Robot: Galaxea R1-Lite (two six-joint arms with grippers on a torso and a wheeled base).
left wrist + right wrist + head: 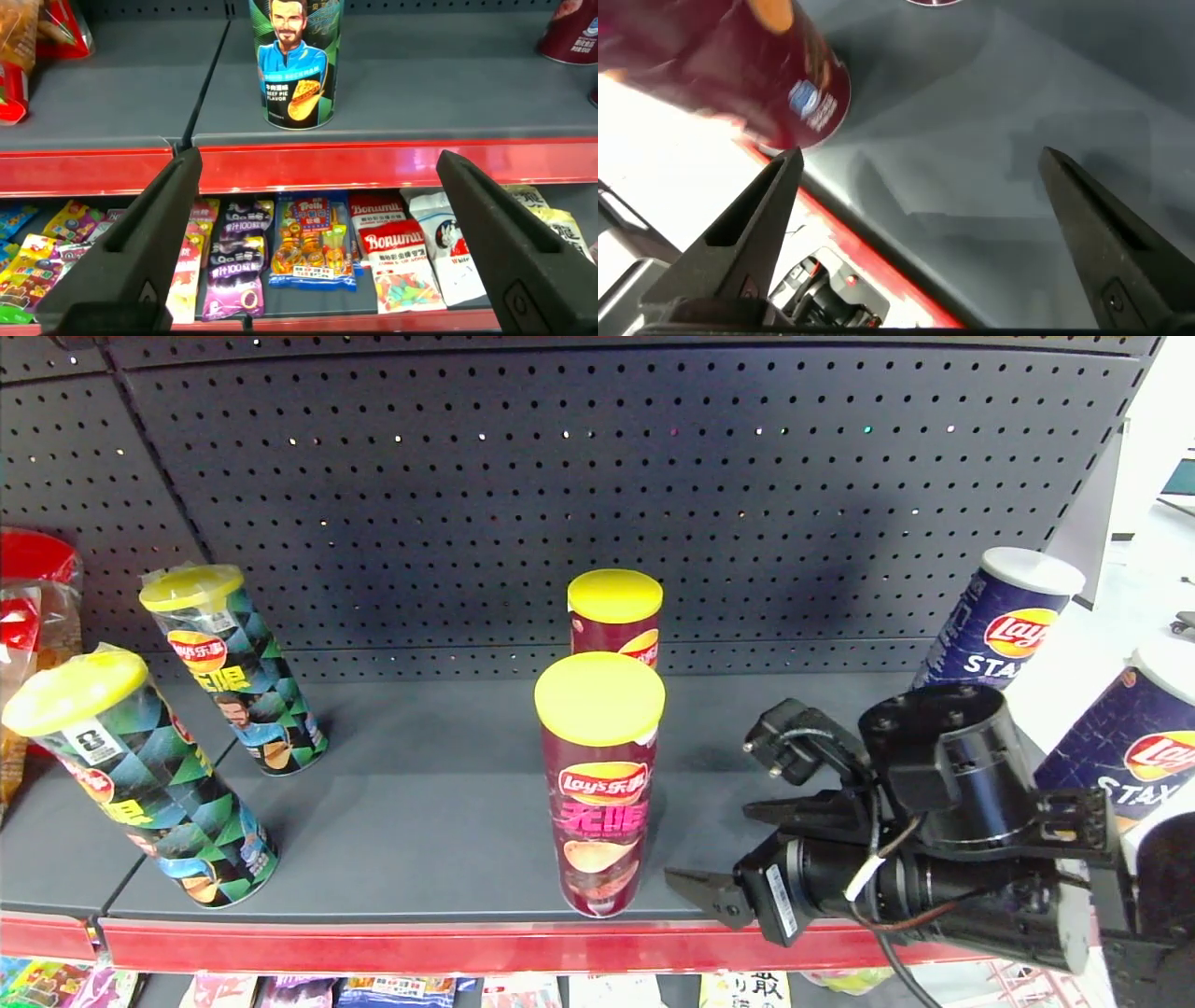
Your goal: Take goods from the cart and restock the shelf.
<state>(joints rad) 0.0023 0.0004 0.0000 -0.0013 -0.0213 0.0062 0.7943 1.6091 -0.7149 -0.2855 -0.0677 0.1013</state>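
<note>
A maroon crisp can point(597, 803) is seen upright at the shelf's point(420, 821) front edge, with the right hand point(709, 845) spread empty at its 4 o'clock. The left hand point(320, 159) is likewise spread.

Six cylindrical cardboard chip cans in all, two of each kind. Two are maroon with yellow plastic lids: the front maroon can point(600, 821) and the rear maroon can point(613, 621). Two have a teal triangle pattern and yellow lids: the front teal can point(149, 793) and the rear teal can point(238, 681). Two are dark blue with white lids: the near blue can point(1134, 756) and the far blue can point(1004, 621). There is one clear snack bag with a red top point(33, 607). The flat colourful snack packets point(313, 245) below overlap, so their number cannot be told.
</note>
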